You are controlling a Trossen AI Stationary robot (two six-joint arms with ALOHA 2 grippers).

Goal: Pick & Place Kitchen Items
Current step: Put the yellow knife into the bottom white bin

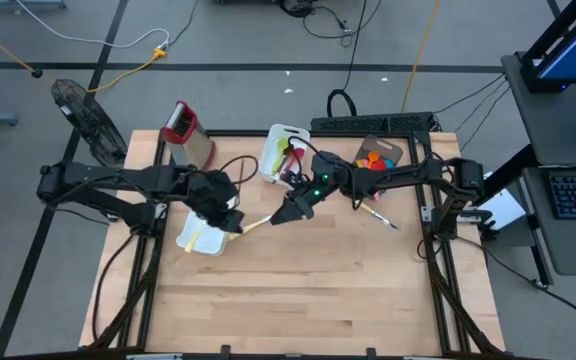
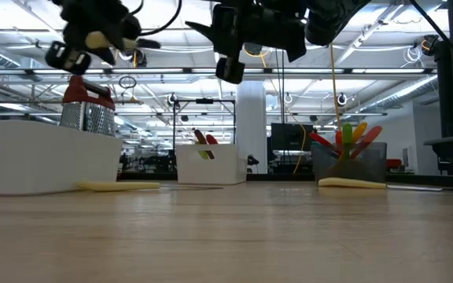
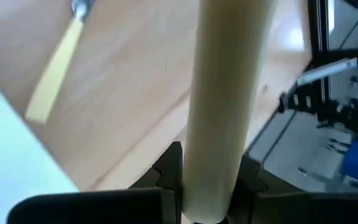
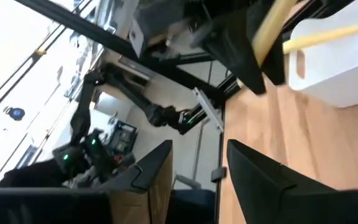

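My left gripper hangs over the near-left white tray and is shut on a cream-handled utensil. My right gripper stands just to the right of my left one. It is open, with nothing between its fingers. A yellow utensil lies across the tray. Another cream-handled piece of cutlery lies flat on the wood near the tray. My left gripper pinches the cream handle between its two fingers. The fingers come from the table's left, slanting down. The handle is lifted clear of the table and the tray.
A metal grater with a red top stands at the far left. A second white tray holds red and green utensils. A dark container with bright utensils stands at the far right. One piece of cutlery lies right of centre. The near half is bare wood.
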